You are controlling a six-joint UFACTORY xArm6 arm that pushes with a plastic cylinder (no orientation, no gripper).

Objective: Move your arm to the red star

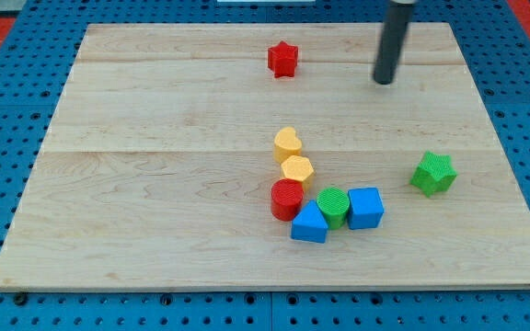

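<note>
The red star (282, 59) lies near the view's top, a little right of the middle of the wooden board (155, 184). My tip (385, 81) stands on the board well to the right of the star, about level with it, touching no block. The dark rod rises from the tip out of the view's top.
A cluster sits at lower centre: a yellow heart (287, 143), a yellow hexagon (297, 169), a red cylinder (286, 199), a green cylinder (333, 206), a blue block (309, 223) and a blue cube (365, 207). A green star (433, 173) lies alone at the right.
</note>
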